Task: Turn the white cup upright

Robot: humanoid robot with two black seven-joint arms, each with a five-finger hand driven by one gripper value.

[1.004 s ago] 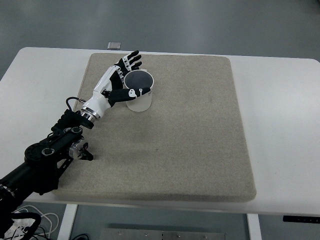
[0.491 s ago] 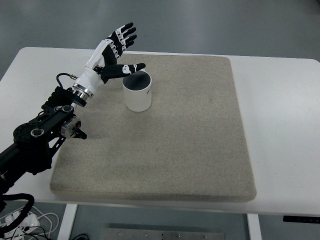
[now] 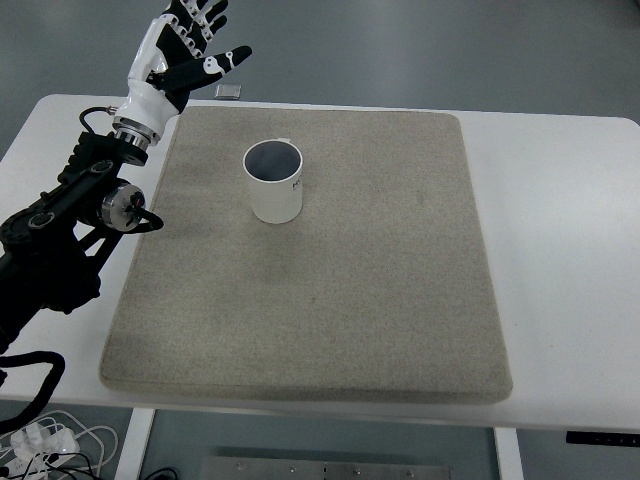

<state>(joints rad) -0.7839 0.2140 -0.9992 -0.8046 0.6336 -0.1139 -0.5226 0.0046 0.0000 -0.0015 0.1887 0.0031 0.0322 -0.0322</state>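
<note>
A white cup (image 3: 275, 183) stands upright on the beige mat (image 3: 380, 280), its dark open mouth facing up, in the mat's back left part. My left hand (image 3: 192, 45) is raised up and to the left of the cup, well apart from it, above the mat's back left corner. Its fingers (image 3: 209, 12) are spread and hold nothing, with the thumb pointing right. The left arm (image 3: 70, 230) runs in from the lower left edge. No right arm shows.
The mat lies on a white table (image 3: 560, 250). A small grey rectangular object (image 3: 229, 91) sits just beyond the table's back edge, near my hand. Cables (image 3: 40, 435) hang below the table at the bottom left.
My left hand drew back up and to the left. The cup stays upright in the same spot.
</note>
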